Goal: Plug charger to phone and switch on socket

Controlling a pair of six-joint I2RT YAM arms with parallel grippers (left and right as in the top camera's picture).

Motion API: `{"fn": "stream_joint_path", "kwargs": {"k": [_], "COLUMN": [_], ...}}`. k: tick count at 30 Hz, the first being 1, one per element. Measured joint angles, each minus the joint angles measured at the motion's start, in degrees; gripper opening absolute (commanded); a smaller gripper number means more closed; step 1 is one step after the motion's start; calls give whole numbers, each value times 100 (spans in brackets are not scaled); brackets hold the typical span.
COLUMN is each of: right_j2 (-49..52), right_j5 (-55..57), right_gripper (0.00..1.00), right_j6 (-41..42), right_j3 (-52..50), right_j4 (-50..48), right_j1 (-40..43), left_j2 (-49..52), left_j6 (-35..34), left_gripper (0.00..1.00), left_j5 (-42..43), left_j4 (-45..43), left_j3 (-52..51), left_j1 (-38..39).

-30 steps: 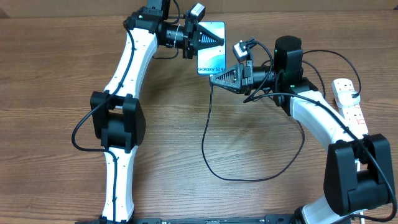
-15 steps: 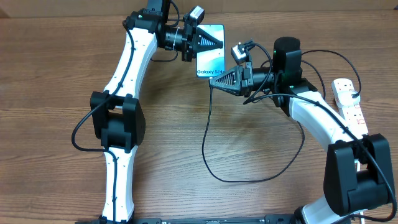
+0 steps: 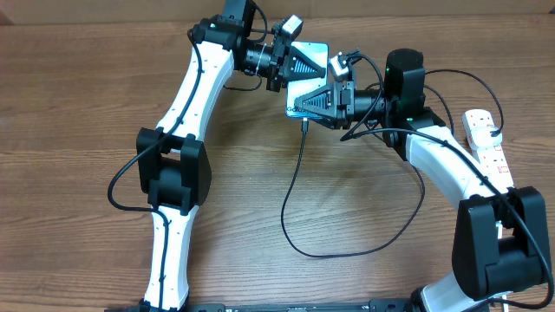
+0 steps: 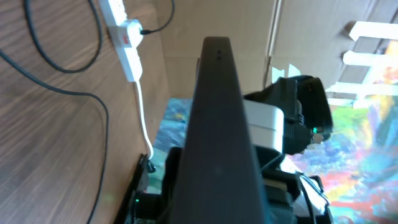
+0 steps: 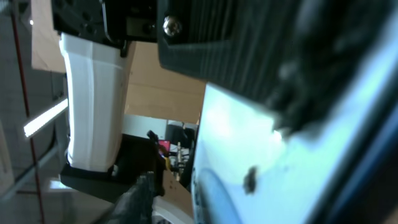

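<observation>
My left gripper point(image 3: 299, 62) is shut on the phone point(image 3: 316, 52) and holds it tilted above the table; its dark edge point(image 4: 221, 124) runs up the middle of the left wrist view. The right gripper point(image 3: 303, 108) sits against the phone's lower edge. The light blue screen point(image 5: 267, 162) fills much of the right half of the right wrist view. One right finger point(image 5: 140, 199) stands well left of centre, so the jaws are apart. The charger's connector tip point(image 3: 304, 123) is plugged into that edge, and its black cable point(image 3: 290, 191) loops across the table. The white socket point(image 3: 488, 147) lies far right.
The left wrist view shows the socket point(image 4: 126, 37) with a red switch, its white lead and loops of black cable point(image 4: 62, 87) on the wood. A black lead point(image 3: 451, 78) arcs from the right arm towards the socket. Both arm bases stand at the front edge.
The left arm has carried the phone right and down until it meets the right gripper. The right jaws have parted and the connector tip sits in the phone's lower edge.
</observation>
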State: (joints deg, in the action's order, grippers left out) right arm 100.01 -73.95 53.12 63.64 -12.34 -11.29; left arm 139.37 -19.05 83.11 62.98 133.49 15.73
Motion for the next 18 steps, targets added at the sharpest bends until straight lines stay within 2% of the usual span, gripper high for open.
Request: {"fn": "stream_joint_path", "kwargs": {"k": [2,6,13,18], "right_j2": [0,0,0,0], "right_j5": [-15,-37,-46,-55], "right_gripper": [65,80,92,95], "right_j6": [-17,-94,-195,-437], "right_j3": [2,9,9,13], "right_j4": [-2,-7,70,841], "right_j1": [0,0,157,664], "left_j2": [0,0,0,0], "left_j6": [0,2,2,0], "left_gripper": [4,4,4,4], "left_j5": [-111,-238,-308,-334], "left_j4": [0,0,0,61], "left_j3": [0,0,0,0], "left_j1": [0,-7,-9,-90]}}
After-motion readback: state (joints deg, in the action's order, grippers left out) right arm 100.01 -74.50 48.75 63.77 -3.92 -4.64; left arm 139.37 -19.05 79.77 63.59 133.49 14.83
